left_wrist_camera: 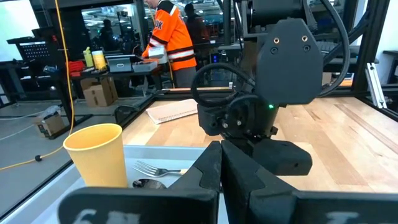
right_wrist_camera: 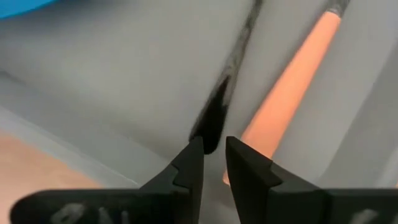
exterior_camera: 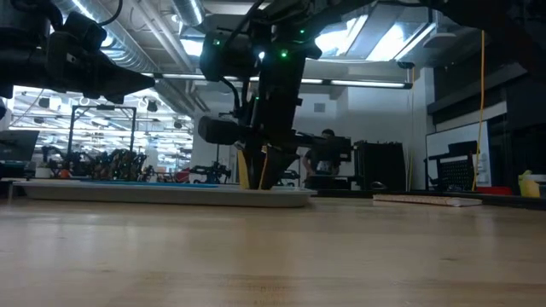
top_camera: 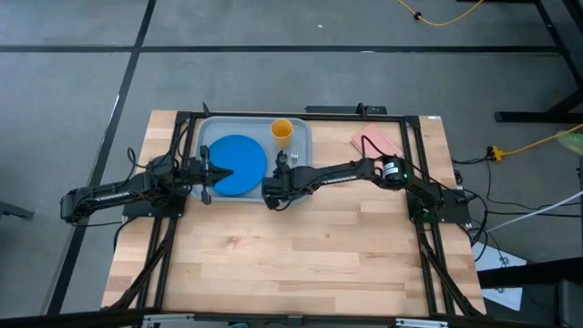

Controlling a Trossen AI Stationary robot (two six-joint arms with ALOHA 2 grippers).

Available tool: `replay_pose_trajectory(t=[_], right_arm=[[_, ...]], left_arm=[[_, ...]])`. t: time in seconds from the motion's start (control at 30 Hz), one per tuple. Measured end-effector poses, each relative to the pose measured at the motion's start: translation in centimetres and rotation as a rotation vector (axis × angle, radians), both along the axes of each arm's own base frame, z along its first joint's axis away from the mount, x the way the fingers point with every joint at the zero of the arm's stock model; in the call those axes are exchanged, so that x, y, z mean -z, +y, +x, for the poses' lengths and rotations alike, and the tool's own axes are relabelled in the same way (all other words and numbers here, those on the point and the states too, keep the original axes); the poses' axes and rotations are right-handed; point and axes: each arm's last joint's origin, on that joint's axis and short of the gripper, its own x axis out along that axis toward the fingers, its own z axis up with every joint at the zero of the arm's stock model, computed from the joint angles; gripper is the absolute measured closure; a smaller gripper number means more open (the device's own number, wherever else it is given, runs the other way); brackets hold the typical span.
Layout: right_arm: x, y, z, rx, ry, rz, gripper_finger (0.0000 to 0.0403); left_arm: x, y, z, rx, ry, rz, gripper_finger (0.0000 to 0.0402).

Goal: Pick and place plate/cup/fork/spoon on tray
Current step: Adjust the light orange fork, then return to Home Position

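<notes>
Spoon placement looks like the step in hand: in the right wrist view the right gripper hangs low over the tray, jaws narrowly parted at the dark handle's end, whether pinching it I cannot tell, the fork just beside. Best to widen the jaws fully and rise straight, so neither utensil gets dragged. Farther off, the plate and cup sit in the tray; the left gripper hovers well above the plate's edge, jaws apparently closed and empty.
</notes>
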Motion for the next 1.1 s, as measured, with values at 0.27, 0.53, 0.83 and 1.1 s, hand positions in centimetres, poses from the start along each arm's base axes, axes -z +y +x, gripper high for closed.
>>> replay_pose_trajectory(t=[0.27,0.53,0.83,1.1], right_arm=[[0.1,0.0,-0.3,0.054,0.02,-0.003,0.033],[0.1,-0.1,-0.4,0.096,0.017,-0.033,0.0333],[-6.8,1.7,0.6,-0.034,-0.063,-0.246,0.0334],[-11.7,5.1,1.5,-0.277,-0.185,-0.217,0.0334]], left_arm=[[0.0,0.0,0.0,0.0,0.0,0.0,0.0401],[0.0,0.0,0.0,0.0,0.0,0.0,0.0401],[0.0,0.0,0.0,0.0,0.0,0.0,0.0401],[0.0,0.0,0.0,0.0,0.0,0.0,0.0401]])
